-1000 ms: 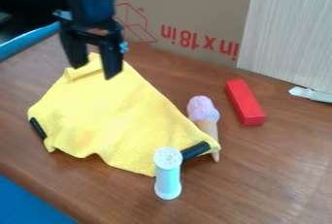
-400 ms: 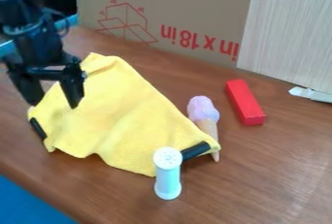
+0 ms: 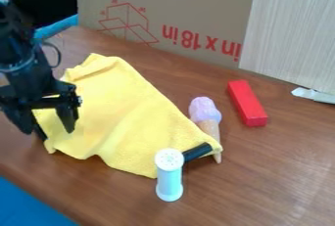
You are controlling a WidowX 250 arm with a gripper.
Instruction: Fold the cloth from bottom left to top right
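Observation:
The gripper (image 3: 49, 131) is at the left of the view, over the yellow cloth's left corner, its two fingers spread apart with no cloth visibly held between them. The yellow cloth (image 3: 121, 115) lies rumpled on the table, its top corner at the upper left and its lower right corner by the ice cream cone. The gripper hides part of the cloth's left edge and most of a black piece there.
A white and pale blue shaker (image 3: 169, 176) stands at the cloth's front edge, beside a black cylinder (image 3: 197, 152). The toy ice cream cone (image 3: 206, 115) touches the cloth's right side. Farther right lies a red block (image 3: 247, 102); cardboard (image 3: 177, 5) stands behind the table (image 3: 281, 171).
From above the cloth's top corner, the gripper has moved left and toward the front, down to the left corner. The cloth and the other objects have kept their places.

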